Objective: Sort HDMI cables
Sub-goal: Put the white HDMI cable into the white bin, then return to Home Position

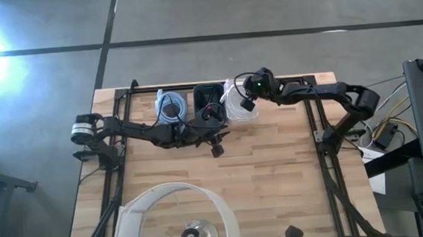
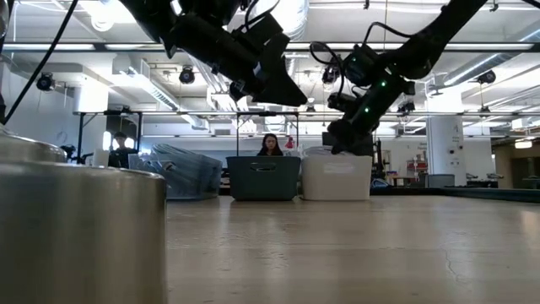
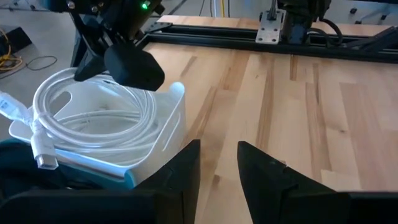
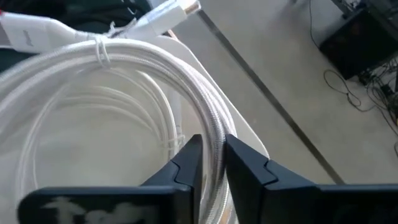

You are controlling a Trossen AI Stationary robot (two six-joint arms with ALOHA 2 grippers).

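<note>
Three small bins stand in a row at the table's far edge. The left bin point(image 1: 169, 106) holds light blue HDMI cables, the dark middle bin point(image 1: 208, 98) black ones, and the white bin point(image 1: 239, 109) white coils point(image 3: 93, 115). My right gripper point(image 4: 211, 146) is over the white bin, shut on a white braided coil. My left gripper point(image 3: 217, 149) is open and holds nothing. It hangs above the bare wood just on the near side of the dark bin point(image 1: 215, 143). My right gripper pinches the white braided cable's coil on its loop point(image 4: 213, 121) between its two fingers, which come down from above and lie across the strands. The coil, bound with a thin tie point(image 4: 99, 50), rests in the white bin on other white coils.
Black frame rails point(image 1: 312, 119) run along the table's left, right and far sides. A white ring-shaped object point(image 1: 173, 211) and a metal cylinder point(image 2: 76, 219) sit at the near edge. Bare wood point(image 1: 275, 174) spreads across the table's middle. People show in the room beyond point(image 2: 270, 145).
</note>
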